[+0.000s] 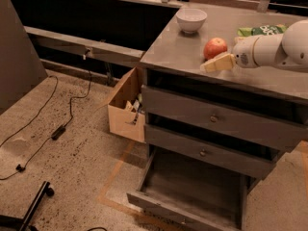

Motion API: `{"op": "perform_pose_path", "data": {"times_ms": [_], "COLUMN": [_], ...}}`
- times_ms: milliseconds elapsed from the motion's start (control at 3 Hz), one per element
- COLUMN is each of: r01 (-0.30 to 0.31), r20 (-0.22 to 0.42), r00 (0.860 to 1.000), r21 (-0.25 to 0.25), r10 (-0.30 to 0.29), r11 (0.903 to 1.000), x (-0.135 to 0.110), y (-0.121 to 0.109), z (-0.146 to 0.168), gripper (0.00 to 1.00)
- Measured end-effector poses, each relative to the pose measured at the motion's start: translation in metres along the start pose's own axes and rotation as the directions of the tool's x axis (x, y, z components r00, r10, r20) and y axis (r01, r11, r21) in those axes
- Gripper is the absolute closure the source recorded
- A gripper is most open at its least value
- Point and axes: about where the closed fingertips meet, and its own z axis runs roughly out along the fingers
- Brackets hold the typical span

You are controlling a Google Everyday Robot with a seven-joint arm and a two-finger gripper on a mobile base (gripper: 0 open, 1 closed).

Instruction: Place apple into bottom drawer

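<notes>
The red-orange apple (215, 47) sits on the grey cabinet top (173, 52), left of its middle. My gripper (211, 65) reaches in from the right on a white arm, its tan fingers pointing left, just in front of the apple and slightly below it in the picture. The bottom drawer (190, 189) is pulled out near the floor, a wide shallow grey tray that looks empty.
A white bowl (191, 19) stands at the back of the cabinet top. A green snack bag (262, 30) lies right of the apple. An open cardboard box (126, 107) stands on the floor left of the cabinet. Cables (57, 129) run across the floor.
</notes>
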Motion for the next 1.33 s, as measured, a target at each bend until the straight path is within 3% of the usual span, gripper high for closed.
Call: {"op": "perform_pose_path", "data": {"times_ms": [333, 667, 1000, 1333], "r01": [-0.004, -0.001, 0.003, 0.008], "r20": [0.013, 0.024, 0.05, 0.076], "r00": [1.0, 1.0, 0.999, 0.997], "r21": [0.005, 0.038, 0.056, 0.041], "r10": [0.004, 0.0, -0.006, -0.011], "r11": [1.0, 0.9993, 0.9984, 0.9991], "x": [-0.003, 0.0, -0.001, -0.001], "y": [-0.006, -0.023, -0.035, -0.036], "z": [0.009, 0.02, 0.027, 0.03], "gripper": [0.0, 0.14, 0.37, 0.6]}}
